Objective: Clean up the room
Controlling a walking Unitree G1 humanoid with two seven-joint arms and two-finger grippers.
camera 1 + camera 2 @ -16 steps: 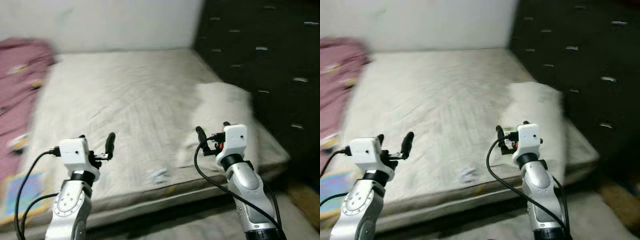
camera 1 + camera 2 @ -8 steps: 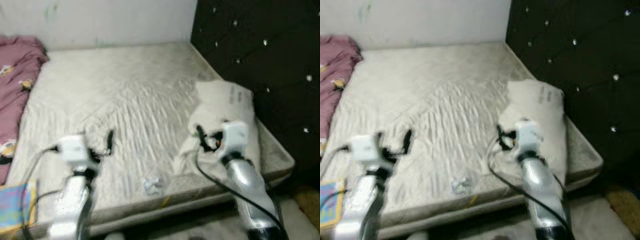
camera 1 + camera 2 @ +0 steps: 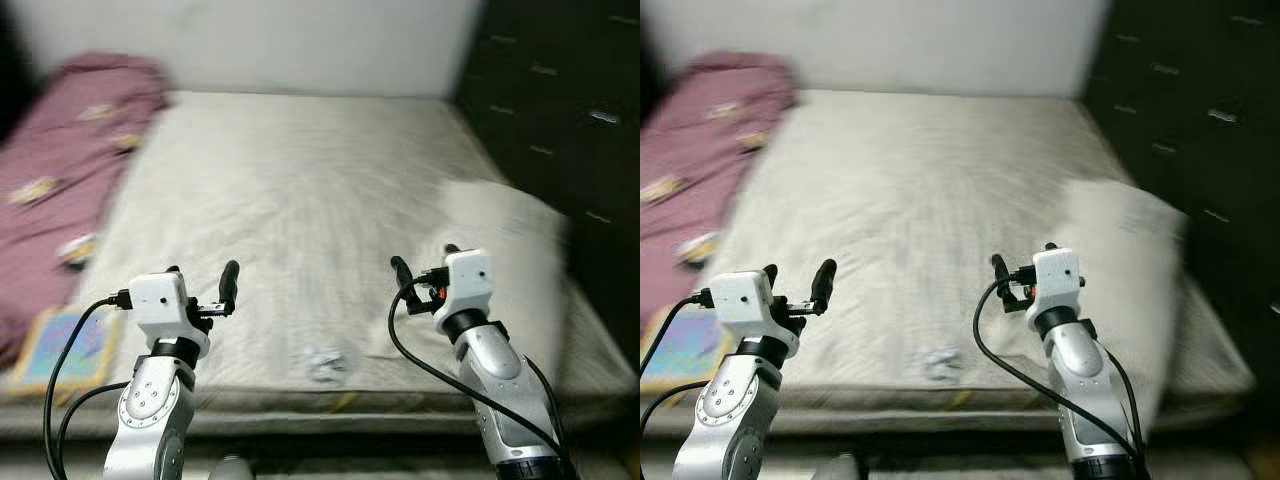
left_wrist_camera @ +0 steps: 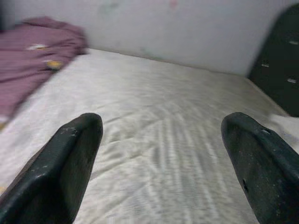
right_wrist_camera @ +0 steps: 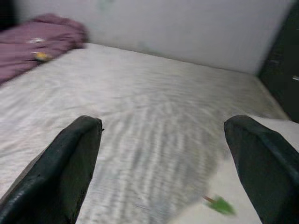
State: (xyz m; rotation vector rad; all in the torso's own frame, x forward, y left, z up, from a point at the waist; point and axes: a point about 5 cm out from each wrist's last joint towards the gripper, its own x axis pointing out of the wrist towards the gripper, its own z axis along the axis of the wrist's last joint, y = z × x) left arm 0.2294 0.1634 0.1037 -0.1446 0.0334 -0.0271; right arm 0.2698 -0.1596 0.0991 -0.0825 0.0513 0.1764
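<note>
Big and bare, the bed [image 3: 300, 180] waits with a small crumpled scrap [image 3: 325, 364] near its front edge. Both the left gripper [image 3: 200, 290] and right gripper [image 3: 425, 272] hover with jaws wide open and empty, likely ready to pick it up.

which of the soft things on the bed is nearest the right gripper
The white pillow, lying by the dark headboard just beyond the right gripper. The maroon blanket is heaped at the bed's far left side.

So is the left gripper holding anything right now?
No, the left gripper is open, with only bare mattress showing between its two fingers.
</note>
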